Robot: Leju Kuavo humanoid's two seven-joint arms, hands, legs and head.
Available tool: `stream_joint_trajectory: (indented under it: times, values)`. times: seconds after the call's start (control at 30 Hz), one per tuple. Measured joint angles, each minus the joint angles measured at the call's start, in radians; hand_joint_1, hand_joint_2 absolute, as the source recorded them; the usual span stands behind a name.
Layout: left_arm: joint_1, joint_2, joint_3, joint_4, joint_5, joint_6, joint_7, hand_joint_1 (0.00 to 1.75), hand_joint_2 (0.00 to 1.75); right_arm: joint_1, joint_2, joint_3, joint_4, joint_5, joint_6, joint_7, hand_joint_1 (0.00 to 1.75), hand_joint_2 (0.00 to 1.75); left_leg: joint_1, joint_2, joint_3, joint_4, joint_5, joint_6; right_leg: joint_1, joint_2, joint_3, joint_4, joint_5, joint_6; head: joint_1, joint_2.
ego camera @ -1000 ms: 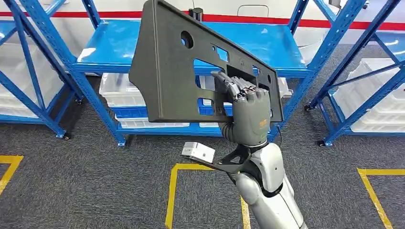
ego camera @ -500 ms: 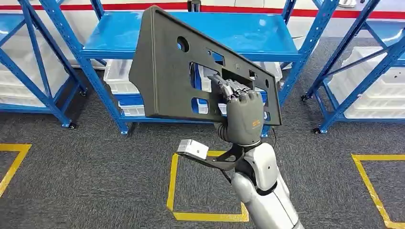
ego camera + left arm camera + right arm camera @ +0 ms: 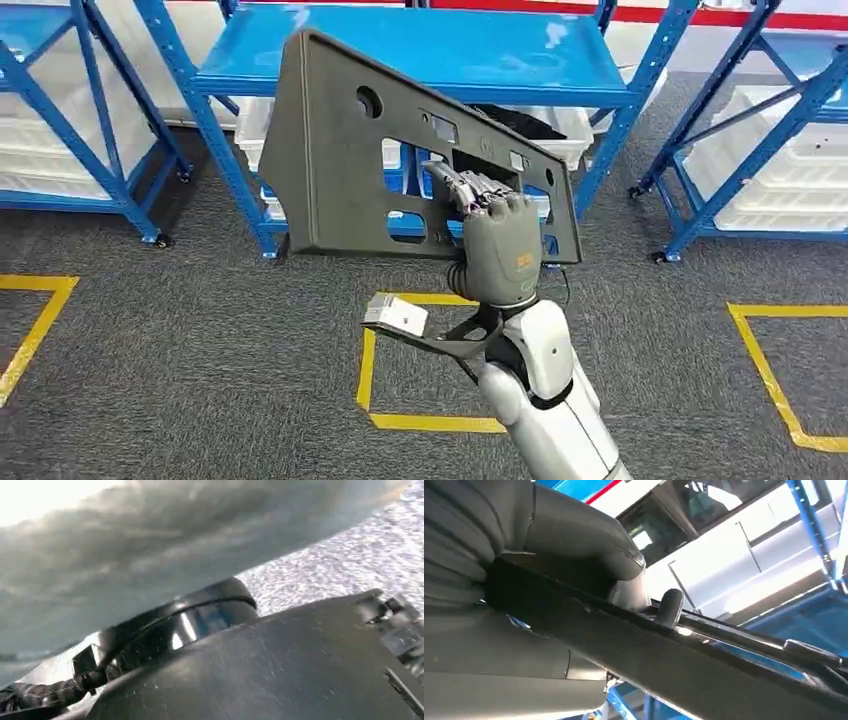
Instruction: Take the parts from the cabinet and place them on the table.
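A large dark grey flat panel (image 3: 340, 150) with several cut-outs stands tilted in the air in front of the blue rack (image 3: 400, 50). My right hand (image 3: 497, 245) grips it near its lower right edge, fingers hooked through a cut-out. In the right wrist view the panel's dark edge (image 3: 674, 665) runs across, with the grey thumb (image 3: 574, 535) pressed over it. The left wrist view has a blurred grey mass (image 3: 150, 555) that may be my left hand; its fingers cannot be made out. Another dark part (image 3: 520, 120) lies in a white bin under the blue shelf.
Blue racks with white bins (image 3: 770, 170) stand left, centre and right. Yellow tape squares (image 3: 370, 370) mark the grey carpet below my arm, and another square (image 3: 770, 380) lies to the right.
The whole picture has shifted: the rack and floor marks sit differently, so the camera has moved. My right hand keeps its grip on the panel, a little lower in the picture.
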Motion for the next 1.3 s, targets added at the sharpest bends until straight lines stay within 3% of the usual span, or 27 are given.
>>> stream_joint_trajectory:
  times: [0.07, 0.13, 0.17, 0.2, 0.27, 0.3, 0.33, 0.37, 0.4, 0.47, 0.5, 0.53, 0.6, 0.63, 0.67, 0.73, 0.8, 0.83, 0.87, 0.97, 1.0, 1.07, 1.13, 1.17, 1.2, 1.23, 1.3]
  values:
    - [-0.001, 0.0, 0.001, 0.0, 0.0, 0.001, -0.001, 0.0, 0.0, -0.001, -0.002, 0.0, 0.0, 0.002, 0.0, 0.002, 1.75, 1.75, -0.001, 0.001, -0.034, 0.0, 0.026, 0.017, 0.004, 0.001, -0.043, 0.099, -0.101, -0.019, 0.008, 0.0]
    - [-0.001, 0.0, 0.002, 0.0, 0.0, 0.001, -0.002, 0.0, 0.0, 0.0, -0.003, 0.0, 0.001, 0.001, 0.0, 0.002, 1.75, 1.75, -0.004, 0.003, -0.071, 0.001, 0.053, 0.02, 0.006, 0.001, -0.078, 0.251, -0.176, -0.024, 0.008, 0.0]
    - [-0.001, 0.0, 0.002, 0.001, 0.0, 0.002, -0.002, 0.0, 0.0, 0.001, -0.005, 0.0, 0.002, 0.001, 0.0, 0.003, 1.75, 1.75, -0.005, 0.005, -0.09, 0.001, 0.067, 0.02, 0.006, 0.001, -0.076, 0.293, -0.18, -0.017, 0.008, 0.0]
    - [-0.001, 0.0, 0.005, 0.001, -0.001, 0.001, -0.003, 0.0, 0.0, 0.001, -0.006, 0.0, 0.004, 0.001, 0.0, 0.004, 1.75, 1.75, -0.006, 0.007, -0.109, 0.001, 0.082, 0.019, 0.007, 0.001, -0.053, 0.293, -0.159, -0.004, 0.008, 0.0]
    - [-0.001, 0.0, 0.006, 0.001, -0.011, 0.001, -0.003, 0.0, 0.0, 0.0, -0.006, 0.0, 0.003, 0.005, 0.0, 0.01, 1.75, 1.75, -0.007, 0.008, -0.141, 0.001, 0.109, 0.015, 0.012, 0.001, 0.044, 0.192, -0.106, 0.009, 0.008, 0.0]
    - [-0.001, 0.0, 0.006, 0.001, -0.017, 0.0, -0.003, 0.0, 0.0, -0.001, -0.007, 0.0, 0.003, 0.006, 0.0, 0.011, 1.75, 1.75, -0.007, 0.007, -0.153, 0.001, 0.123, 0.012, 0.017, 0.001, 0.112, 0.109, -0.108, 0.0, 0.008, 0.0]
    - [-0.003, -0.002, 0.007, 0.001, -0.023, -0.002, -0.003, 0.0, 0.0, 0.001, -0.009, 0.0, -0.006, 0.007, 0.0, 0.015, 1.75, 1.75, -0.008, 0.006, -0.159, 0.003, 0.134, 0.006, 0.025, -0.001, 0.186, 0.009, -0.144, -0.021, 0.007, 0.0]
    - [-0.003, -0.002, 0.007, 0.001, -0.033, -0.002, -0.003, 0.0, 0.0, 0.012, -0.015, -0.001, -0.023, 0.009, -0.004, 0.016, 1.75, 1.75, -0.007, 0.008, -0.161, -0.002, 0.147, 0.0, 0.029, -0.005, 0.213, -0.04, -0.16, -0.025, 0.004, 0.0]
    - [-0.002, -0.001, 0.008, 0.001, -0.037, -0.002, -0.002, 0.0, 0.0, 0.028, -0.027, -0.005, -0.04, 0.008, -0.007, 0.017, 1.75, 1.75, -0.006, 0.006, -0.155, -0.014, 0.163, -0.006, 0.03, 0.0, 0.19, -0.036, -0.141, -0.026, 0.006, 0.0]
    - [-0.002, -0.001, 0.009, 0.001, -0.042, -0.01, -0.002, 0.0, 0.0, 0.049, -0.053, -0.013, -0.076, 0.002, -0.007, 0.015, 1.75, 1.75, -0.004, 0.006, -0.152, -0.038, 0.194, -0.023, 0.033, 0.004, 0.18, -0.043, -0.122, -0.041, 0.018, 0.0]
    - [-0.001, 0.002, 0.01, 0.001, -0.042, -0.011, -0.002, 0.0, 0.0, 0.062, -0.062, -0.02, -0.09, -0.003, -0.007, 0.011, 1.75, 1.75, 0.0, 0.006, -0.16, -0.036, 0.181, -0.027, 0.009, 0.002, 0.173, -0.053, -0.102, -0.049, 0.013, 0.0]
    - [-0.001, 0.003, 0.011, 0.0, -0.042, -0.014, -0.002, 0.0, 0.0, 0.072, -0.068, -0.024, -0.1, -0.006, -0.007, 0.008, 1.75, 1.75, -0.003, 0.008, -0.169, -0.01, 0.121, -0.029, 0.013, 0.002, 0.162, -0.053, -0.09, -0.056, 0.014, 0.0]
    - [-0.001, 0.006, 0.013, 0.001, -0.042, -0.015, -0.005, 0.0, 0.0, 0.093, -0.084, -0.035, -0.111, -0.024, -0.009, -0.003, 1.75, 1.75, -0.001, 0.007, -0.192, 0.132, -0.025, -0.038, 0.012, 0.001, 0.14, -0.053, -0.064, -0.066, 0.007, 0.0]
    - [-0.001, 0.008, 0.014, 0.001, -0.042, -0.015, -0.007, 0.0, 0.0, 0.097, -0.09, -0.039, -0.112, -0.029, -0.009, -0.007, 1.75, 1.75, -0.001, 0.007, -0.202, 0.205, -0.057, -0.043, 0.013, 0.001, 0.127, -0.05, -0.052, -0.066, 0.007, 0.0]
    - [-0.001, 0.008, 0.015, 0.001, -0.042, -0.015, -0.008, 0.0, 0.0, 0.098, -0.093, -0.041, -0.112, -0.034, -0.009, -0.01, 1.75, 1.75, 0.0, 0.007, -0.204, 0.265, -0.062, -0.047, 0.012, 0.0, 0.11, -0.047, -0.041, -0.064, 0.006, 0.0]
    - [-0.001, 0.01, 0.016, 0.0, -0.042, -0.013, -0.011, 0.0, 0.0, 0.1, -0.098, -0.048, -0.112, -0.042, -0.009, -0.016, 1.75, 1.75, 0.007, 0.008, -0.15, 0.255, -0.012, -0.053, 0.01, 0.0, 0.08, -0.04, -0.024, -0.057, 0.006, 0.0]
    - [-0.003, 0.01, 0.019, 0.0, -0.042, -0.013, -0.013, 0.0, 0.0, 0.1, -0.102, -0.053, -0.113, -0.05, -0.009, -0.021, 1.75, 1.75, 0.014, 0.008, -0.025, 0.103, 0.024, -0.058, 0.004, 0.0, 0.055, -0.025, -0.014, -0.042, 0.006, 0.0]
    - [-0.003, 0.01, 0.021, 0.0, -0.042, -0.012, -0.015, 0.0, 0.0, 0.1, -0.102, -0.055, -0.114, -0.051, -0.008, -0.022, 1.75, 1.75, 0.012, 0.003, 0.022, 0.027, -0.023, -0.064, 0.007, 0.0, 0.043, -0.017, -0.011, -0.036, 0.005, 0.0]
    - [-0.002, 0.01, 0.022, 0.0, -0.042, -0.012, -0.016, 0.0, 0.0, 0.099, -0.103, -0.058, -0.116, -0.052, -0.008, -0.023, 1.75, 1.75, 0.006, -0.005, 0.04, -0.011, -0.029, -0.057, 0.01, -0.001, 0.035, -0.01, -0.006, -0.029, 0.004, 0.0]
    - [0.0, 0.01, 0.025, 0.0, -0.042, -0.011, -0.016, 0.0, 0.0, 0.099, -0.106, -0.06, -0.118, -0.055, -0.008, -0.026, 1.75, 1.75, -0.005, -0.006, 0.018, -0.004, -0.012, -0.03, 0.009, -0.001, 0.028, -0.018, 0.019, 0.0, 0.009, 0.0]
    - [0.0, 0.01, 0.025, 0.0, -0.043, -0.01, -0.017, 0.0, 0.0, 0.099, -0.109, -0.063, -0.118, -0.057, -0.008, -0.026, 1.75, 1.75, 0.003, 0.0, 0.01, -0.015, 0.002, -0.01, 0.005, -0.001, 0.019, -0.015, 0.014, 0.002, 0.005, 0.0]
    - [-0.001, 0.01, 0.028, -0.002, -0.043, -0.008, -0.022, 0.0, 0.0, 0.093, -0.11, -0.069, -0.118, -0.066, -0.006, -0.026, 1.75, 1.75, 0.0, 0.004, -0.013, -0.015, 0.021, 0.017, 0.005, 0.001, -0.022, 0.057, -0.064, -0.012, 0.013, 0.0]
    - [-0.001, 0.01, 0.03, -0.002, -0.044, -0.006, -0.024, 0.0, 0.0, 0.08, -0.112, -0.074, -0.118, -0.074, 0.005, -0.026, 1.75, 1.75, -0.001, 0.007, -0.043, -0.014, 0.043, 0.018, 0.005, 0.001, -0.067, 0.211, -0.15, -0.018, 0.015, 0.0]
    - [-0.001, 0.01, 0.031, -0.003, -0.046, -0.007, -0.024, 0.0, 0.0, 0.076, -0.113, -0.074, -0.118, -0.074, 0.015, -0.024, 1.75, 1.75, -0.001, 0.01, -0.059, -0.014, 0.056, 0.017, 0.005, 0.002, -0.079, 0.28, -0.172, -0.012, 0.016, 0.0]
    - [-0.001, 0.01, 0.032, -0.003, -0.048, -0.007, -0.024, 0.0, 0.0, 0.076, -0.114, -0.076, -0.118, -0.074, 0.018, -0.023, 1.75, 1.75, -0.001, 0.011, -0.07, -0.014, 0.064, 0.017, 0.004, 0.002, -0.073, 0.301, -0.169, -0.004, 0.015, 0.0]
    - [-0.001, 0.01, 0.035, -0.003, -0.049, -0.008, -0.024, 0.0, 0.0, 0.076, -0.116, -0.078, -0.118, -0.074, 0.019, -0.023, 1.75, 1.75, -0.001, 0.012, -0.085, -0.014, 0.077, 0.014, 0.004, 0.001, -0.039, 0.278, -0.141, 0.012, 0.017, 0.0]
    - [-0.001, 0.01, 0.039, -0.003, -0.05, -0.009, -0.025, 0.0, 0.0, 0.073, -0.117, -0.079, -0.118, -0.074, 0.018, -0.023, 1.75, 1.75, 0.002, 0.012, -0.108, -0.014, 0.097, 0.007, 0.002, 0.001, 0.066, 0.136, -0.087, 0.03, 0.016, 0.0]
